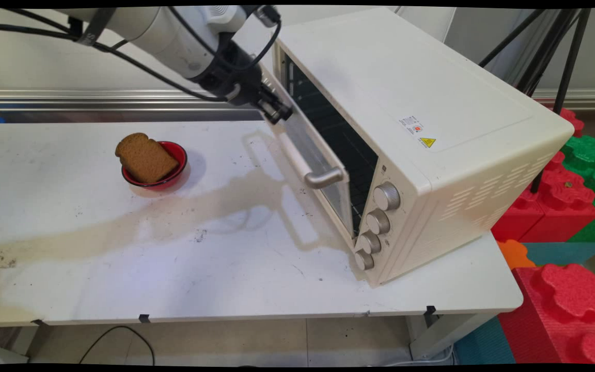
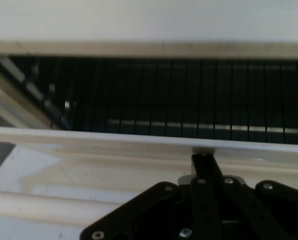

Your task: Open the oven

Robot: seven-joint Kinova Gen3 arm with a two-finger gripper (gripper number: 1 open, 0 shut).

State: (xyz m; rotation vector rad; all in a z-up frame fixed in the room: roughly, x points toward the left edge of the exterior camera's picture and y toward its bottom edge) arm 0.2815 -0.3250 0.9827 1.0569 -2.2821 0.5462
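At the upper centre of the main frame the gripper [image 1: 277,109] bears on the top edge of the oven door [image 1: 312,166], which stands partly open, tilted out from the cream toaster oven [image 1: 421,129] at the right of the tabletop [image 1: 122,258]; the hand view shows the jaws drawn together into one narrow tip [image 2: 203,159] touching the door's rim, with the dark rack [image 2: 189,100] beyond. The door looks to be stiff, hinged glass and metal, smooth and likely slippery at the rim, so the metal handle [image 1: 312,170] across its face appears the surer hold. Well apart at left centre, a slice of brown bread [image 1: 145,157], light and crumbly by appearance, leans in a red bowl [image 1: 176,155].
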